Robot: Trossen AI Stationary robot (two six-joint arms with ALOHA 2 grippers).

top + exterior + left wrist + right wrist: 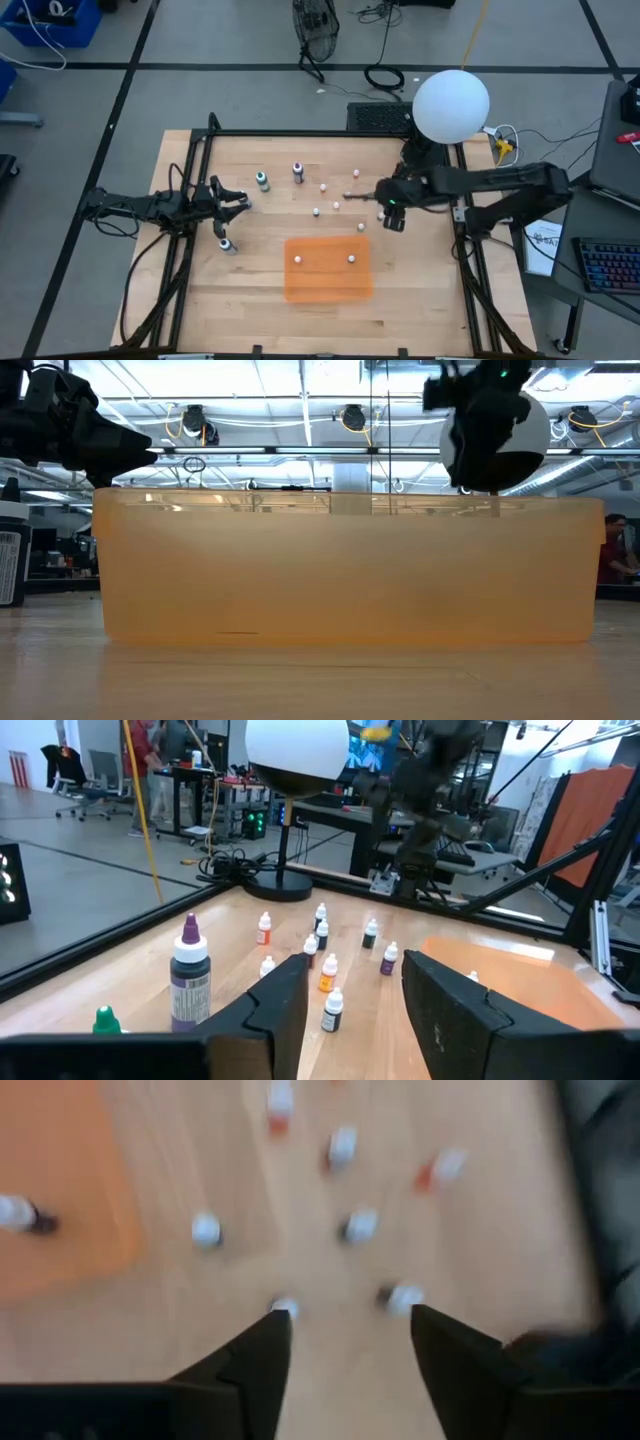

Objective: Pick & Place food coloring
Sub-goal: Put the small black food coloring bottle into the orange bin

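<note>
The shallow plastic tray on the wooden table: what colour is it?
Translucent orange tray; the high view shows it best.

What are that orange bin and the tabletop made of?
The orange bin looks like translucent plastic with a matte, frosted finish: the room's lights glow dimly through its wall. The tabletop seems to be light wood, probably sealed: it shows grain and plank seams with a slight sheen.

Pale wooden table [250, 300] — matt, fine-grained; orange bin [350, 570] translucent plastic (frosted walls).
</note>
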